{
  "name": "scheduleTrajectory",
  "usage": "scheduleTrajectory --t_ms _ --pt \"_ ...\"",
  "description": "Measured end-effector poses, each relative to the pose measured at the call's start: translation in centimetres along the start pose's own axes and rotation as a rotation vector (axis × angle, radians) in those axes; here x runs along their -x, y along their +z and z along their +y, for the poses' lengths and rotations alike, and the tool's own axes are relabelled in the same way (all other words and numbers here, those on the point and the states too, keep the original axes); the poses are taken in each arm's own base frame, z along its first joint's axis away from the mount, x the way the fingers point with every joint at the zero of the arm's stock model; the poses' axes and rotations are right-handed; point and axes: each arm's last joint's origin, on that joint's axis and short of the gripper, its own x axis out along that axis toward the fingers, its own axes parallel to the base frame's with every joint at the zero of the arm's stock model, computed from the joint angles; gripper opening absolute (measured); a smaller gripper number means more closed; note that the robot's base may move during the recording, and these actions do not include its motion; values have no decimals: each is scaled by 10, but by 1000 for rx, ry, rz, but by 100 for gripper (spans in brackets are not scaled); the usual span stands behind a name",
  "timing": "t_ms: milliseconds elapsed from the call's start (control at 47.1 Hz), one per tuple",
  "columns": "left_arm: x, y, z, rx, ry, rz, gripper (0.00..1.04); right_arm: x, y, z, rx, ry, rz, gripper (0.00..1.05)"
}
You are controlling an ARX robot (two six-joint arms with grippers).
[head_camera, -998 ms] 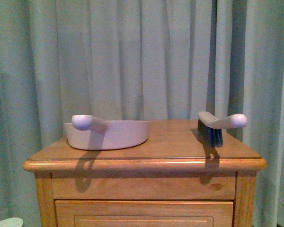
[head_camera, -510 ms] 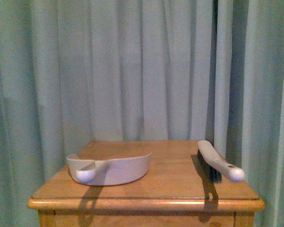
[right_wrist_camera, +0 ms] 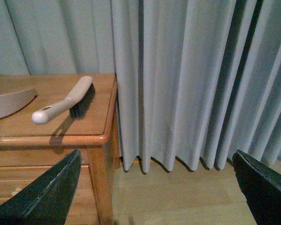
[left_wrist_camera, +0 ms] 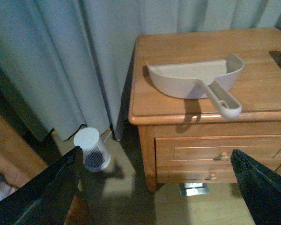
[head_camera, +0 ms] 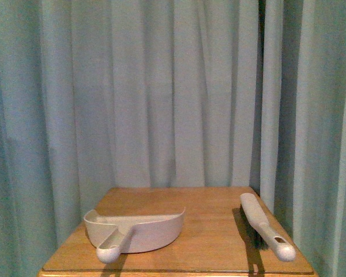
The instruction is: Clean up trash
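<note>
Left end effector [left_wrist_camera: 155, 151], right end effector [right_wrist_camera: 157, 152] agape; dustpan [head_camera: 141, 228] now lower in view.

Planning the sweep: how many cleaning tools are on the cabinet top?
2. The dustpan sits on the left side of the cabinet top, handle toward the robot; the brush lies along the right side. No third tool shows in any view.

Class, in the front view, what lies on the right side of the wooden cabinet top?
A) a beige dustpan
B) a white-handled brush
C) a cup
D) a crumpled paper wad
B: the brush lies on the right of the cabinet top, while the dustpan sits on its left.
</note>
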Motion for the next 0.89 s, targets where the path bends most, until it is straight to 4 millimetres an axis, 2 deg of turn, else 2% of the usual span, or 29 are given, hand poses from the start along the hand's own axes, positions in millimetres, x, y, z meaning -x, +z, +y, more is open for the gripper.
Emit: scheduleTrajectory --t_ms 21,85,127,234,318,467,594,743,892 --pt "-8 13 -5 -22 -15 15 97 0 0 0 0 0 0 97" --pt "-26 36 -16 -67 -37 53 97 0 0 0 0 0 0 97" --pt "-48 59 -31 -96 -58 88 97 0 0 0 0 0 0 97" --pt "-83 87 -52 -98 -47 137 97 0 0 0 0 0 0 97" --pt "-105 97 -63 -84 -43 187 97 0 0 0 0 0 0 97" --pt "-146 102 -87 -58 -39 284 97 0 0 0 0 0 0 97" --pt "-169 97 -106 -61 -49 348 97 0 0 0 0 0 0 97" --pt "-189 85 -116 -62 -42 411 97 0 0 0 0 0 0 97" --pt "-211 72 -115 -70 -14 455 97 0 0 0 0 0 0 97"
